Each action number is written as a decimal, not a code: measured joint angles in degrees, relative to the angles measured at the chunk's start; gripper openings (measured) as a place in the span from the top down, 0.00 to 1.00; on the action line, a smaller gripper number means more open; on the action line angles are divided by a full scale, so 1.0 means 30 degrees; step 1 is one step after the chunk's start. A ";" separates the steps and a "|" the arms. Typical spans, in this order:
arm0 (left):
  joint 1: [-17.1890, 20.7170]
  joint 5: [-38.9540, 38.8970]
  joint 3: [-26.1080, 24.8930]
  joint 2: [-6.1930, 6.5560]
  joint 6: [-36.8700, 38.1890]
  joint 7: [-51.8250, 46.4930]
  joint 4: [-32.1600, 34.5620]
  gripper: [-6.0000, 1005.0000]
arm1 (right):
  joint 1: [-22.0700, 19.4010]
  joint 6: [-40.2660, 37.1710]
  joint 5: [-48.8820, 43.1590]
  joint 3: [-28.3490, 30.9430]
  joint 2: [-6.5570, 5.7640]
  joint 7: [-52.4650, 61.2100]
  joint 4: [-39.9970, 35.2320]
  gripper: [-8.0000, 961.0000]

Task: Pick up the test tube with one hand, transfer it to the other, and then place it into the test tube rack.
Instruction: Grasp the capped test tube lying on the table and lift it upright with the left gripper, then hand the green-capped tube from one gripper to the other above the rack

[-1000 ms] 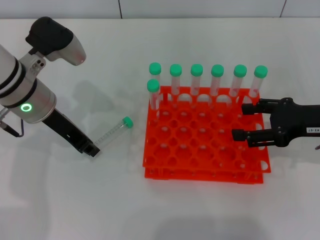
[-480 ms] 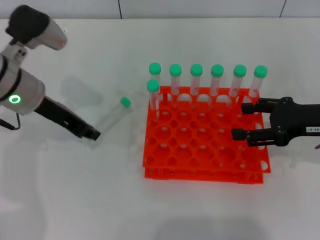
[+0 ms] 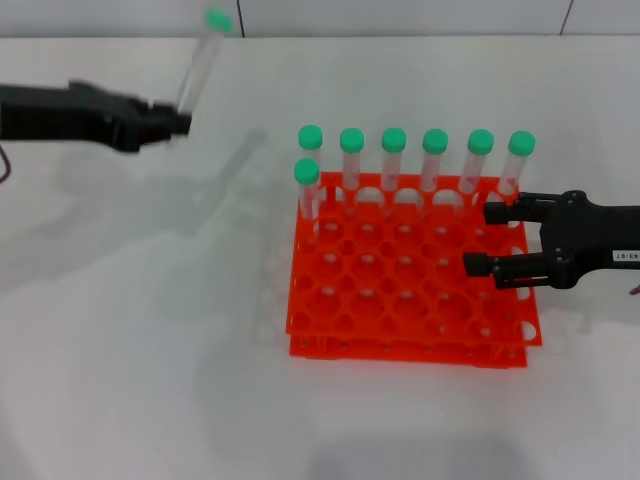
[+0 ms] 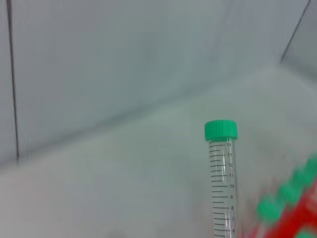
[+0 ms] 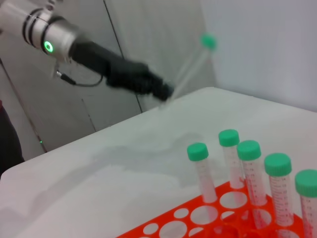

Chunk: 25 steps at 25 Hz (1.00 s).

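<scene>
Test tube (image 3: 197, 68) motion-blurred in left gripper (image 3: 178, 122), base hidden.

White matte tabletop (image 3: 150, 380) fills the scene, evenly lit, with soft diffuse shadows at left and centre. Pale grey panelled wall (image 3: 400, 15) runs along the far edge, with thin dark vertical seams. Left wrist view shows the same wall (image 4: 124, 59) meeting the table, seams at left and right.
</scene>
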 joint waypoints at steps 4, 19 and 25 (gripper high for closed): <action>0.0932 -0.4201 -0.0029 -0.0075 -0.0423 0.2054 -0.0155 0.81 | 0.0000 0.0011 0.0032 -0.0001 0.0000 0.0000 -0.0015 0.14; -0.0401 -1.0735 0.0282 -0.0215 0.1046 0.8830 -0.6160 0.81 | 0.0037 -0.0112 0.0242 0.0283 -0.0044 -0.0036 -0.0030 0.14; -0.2049 -0.9853 0.1635 -0.0160 0.0544 0.9422 -0.7775 0.81 | 0.0118 -0.0121 0.0244 0.0292 -0.0055 -0.0276 -0.0028 0.14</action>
